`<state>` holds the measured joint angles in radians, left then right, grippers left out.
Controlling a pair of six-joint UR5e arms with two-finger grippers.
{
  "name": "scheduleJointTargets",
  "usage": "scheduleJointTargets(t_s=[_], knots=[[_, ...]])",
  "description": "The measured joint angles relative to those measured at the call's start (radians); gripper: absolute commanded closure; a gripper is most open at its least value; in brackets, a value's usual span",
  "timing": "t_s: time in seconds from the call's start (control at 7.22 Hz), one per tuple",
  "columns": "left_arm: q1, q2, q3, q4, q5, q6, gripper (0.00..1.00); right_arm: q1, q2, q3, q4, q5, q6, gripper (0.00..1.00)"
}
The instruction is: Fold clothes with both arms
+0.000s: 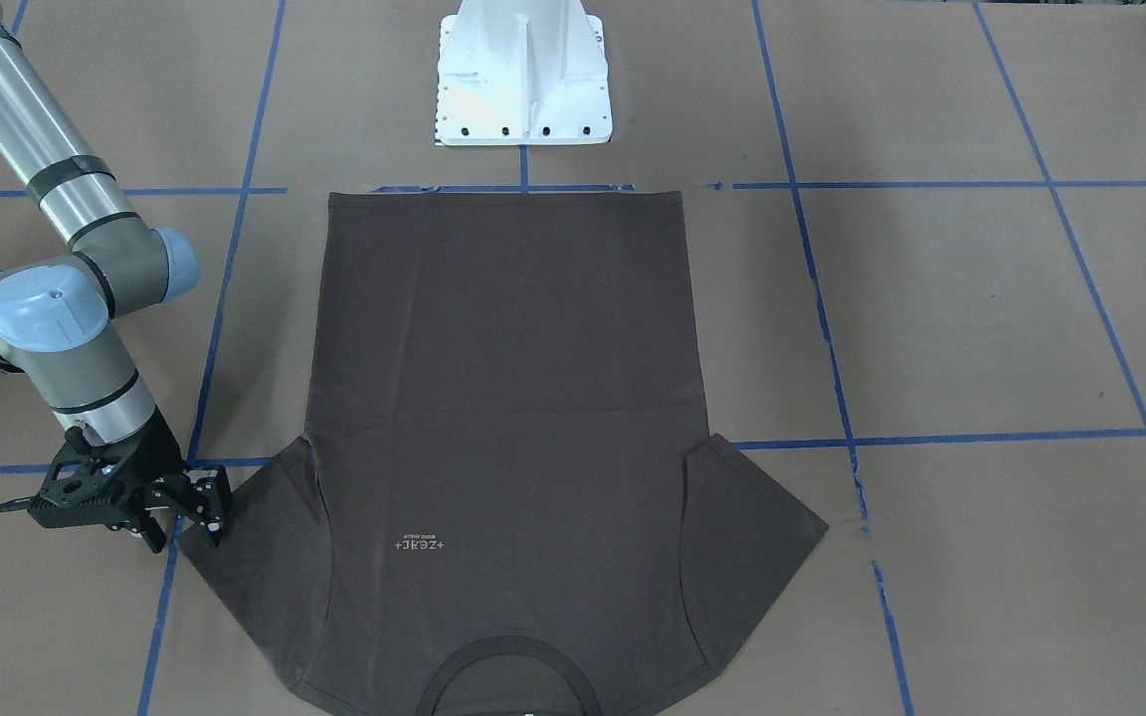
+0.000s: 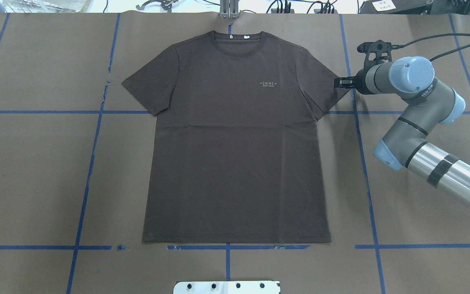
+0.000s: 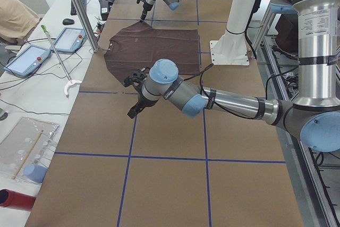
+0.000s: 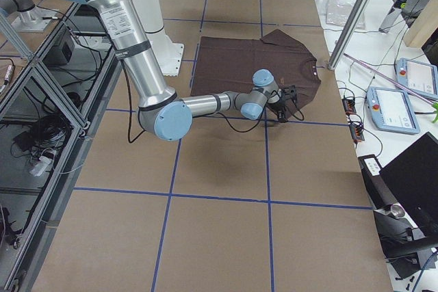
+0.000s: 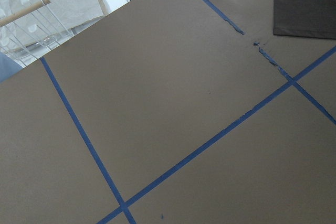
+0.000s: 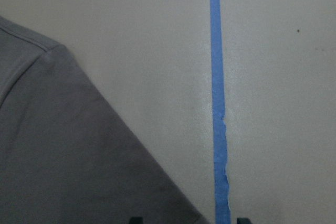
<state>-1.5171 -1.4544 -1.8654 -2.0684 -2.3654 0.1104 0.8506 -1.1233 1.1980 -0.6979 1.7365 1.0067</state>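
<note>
Here, at the black two-finger right gripper (image 2: 339,83), we find the jaws spread wide and holding nothing. In the right wrist view its two fingertips (image 6: 136,220) peek in at the bottom edge, well apart. Between them lie the pointed corner of a short sleeve (image 6: 63,145) and a strip of blue tape (image 6: 216,103). We cannot tell whether the tips touch cloth or paper. The gripper sits right at that sleeve's outer corner, on the robot's right. It hangs from the silver-grey tube right arm (image 2: 451,173) with its light blue joint caps, which reaches in from the table's right side.

The sleeve belongs to the dark brown-grey short-sleeved T-shirt (image 2: 235,163). The shirt lies flat and front up in the middle of the brown paper table cover (image 2: 35,183), both sleeves spread out and no fold made yet. Its ribbed round neck (image 2: 238,43) points away from the robot, with small white tags (image 2: 246,36) inside and pale lettering (image 2: 268,83) on the chest. The straight hem (image 2: 235,241) lies nearest the white metal pedestal base (image 1: 523,89), just beside a tape line.

The left gripper (image 3: 133,111) shows only in the left side view, above bare paper and apart from the shirt, and we cannot tell how its jaws stand. The left wrist view catches just a corner of the dark cloth at its top right.
</note>
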Motion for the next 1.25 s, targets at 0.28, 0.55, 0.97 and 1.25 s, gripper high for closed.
scheduleJointTargets(t_s=[0.28,0.55,0.97,1.25], knots=[[0.000,0.000,0.000,0.000,0.000,0.000,0.00,-0.004,0.000,-0.001,0.000,-0.009,0.001,1.00],[0.000,0.001,0.000,0.001,0.000,0.000,0.00,-0.005,0.007,-0.001,-0.001,-0.011,0.000,1.00],[0.000,0.002,0.000,0.000,0.000,0.001,0.00,-0.005,0.051,0.030,-0.080,-0.009,0.004,1.00],[0.000,0.002,0.000,-0.001,0.000,0.000,0.00,-0.016,0.117,0.111,-0.270,-0.032,0.023,1.00]])
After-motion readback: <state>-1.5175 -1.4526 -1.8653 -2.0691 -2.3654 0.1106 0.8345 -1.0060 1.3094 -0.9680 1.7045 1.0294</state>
